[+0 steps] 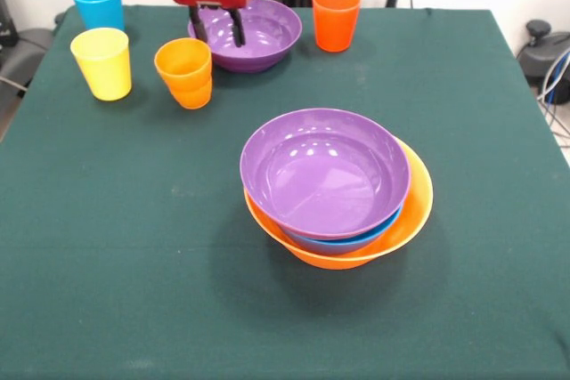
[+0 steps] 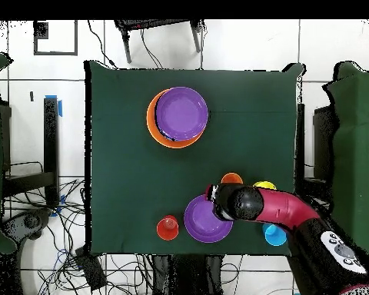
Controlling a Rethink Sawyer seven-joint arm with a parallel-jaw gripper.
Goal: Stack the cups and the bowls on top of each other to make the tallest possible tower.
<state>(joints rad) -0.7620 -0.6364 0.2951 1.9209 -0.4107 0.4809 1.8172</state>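
The tower [image 1: 338, 193] sits near the middle of the green table [image 1: 134, 264]: an orange bowl [image 1: 414, 215] at the base, a blue bowl [image 1: 343, 242] nested in it, and a purple bowl [image 1: 325, 171] on top. At the far side lies a second purple bowl [image 1: 263, 37]. The gripper [image 1: 216, 28] hangs over that bowl's left rim, its fingers apart and clamped on nothing. To its left stand an orange cup [image 1: 184, 71], a yellow cup [image 1: 102, 62] and a blue cup [image 1: 98, 4]. A red-orange cup [image 1: 336, 18] stands just right of the far bowl.
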